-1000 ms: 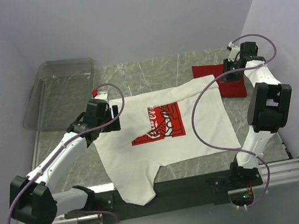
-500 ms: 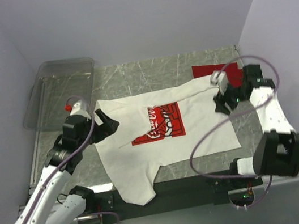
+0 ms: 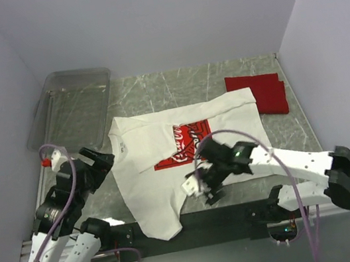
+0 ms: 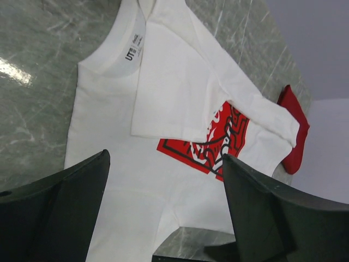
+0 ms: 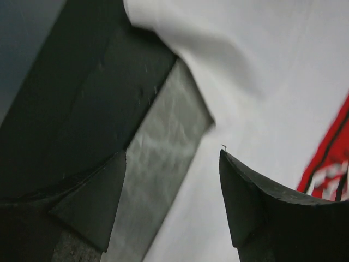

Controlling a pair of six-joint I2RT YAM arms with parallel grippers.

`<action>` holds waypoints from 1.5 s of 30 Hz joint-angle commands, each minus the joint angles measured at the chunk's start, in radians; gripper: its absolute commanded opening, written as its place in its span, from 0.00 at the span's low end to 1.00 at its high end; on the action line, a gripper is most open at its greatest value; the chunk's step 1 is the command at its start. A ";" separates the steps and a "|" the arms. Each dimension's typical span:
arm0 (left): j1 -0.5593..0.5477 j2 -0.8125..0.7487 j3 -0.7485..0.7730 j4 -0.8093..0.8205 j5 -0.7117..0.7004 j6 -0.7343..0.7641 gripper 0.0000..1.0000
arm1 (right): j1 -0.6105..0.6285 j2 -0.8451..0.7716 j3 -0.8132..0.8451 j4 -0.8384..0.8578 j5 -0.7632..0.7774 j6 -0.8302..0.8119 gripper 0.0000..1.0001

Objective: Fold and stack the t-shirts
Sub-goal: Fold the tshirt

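L gripper, R gripper agape — white tee unheld

The right gripper swung from the far-right corner of the white t-shirt to its near hem. The left gripper backed off its left edge.

Soft even light, glare on the table, right wrist view blurred.
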 commanded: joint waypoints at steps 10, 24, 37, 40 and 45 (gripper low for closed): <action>0.005 -0.196 0.040 -0.020 -0.039 0.096 0.88 | 0.598 0.347 0.172 0.261 0.409 0.302 0.71; 0.005 -0.227 0.023 -0.005 0.015 0.150 0.88 | 0.647 0.463 0.299 0.256 0.504 0.416 0.52; 0.005 -0.230 0.014 0.011 0.043 0.153 0.87 | 0.673 0.489 0.325 0.278 0.470 0.507 0.54; 0.005 -0.230 0.021 0.005 0.038 0.153 0.87 | 0.673 0.505 0.328 0.316 0.512 0.558 0.56; 0.005 -0.241 0.031 -0.005 0.026 0.158 0.87 | 0.672 0.511 0.327 0.384 0.627 0.638 0.58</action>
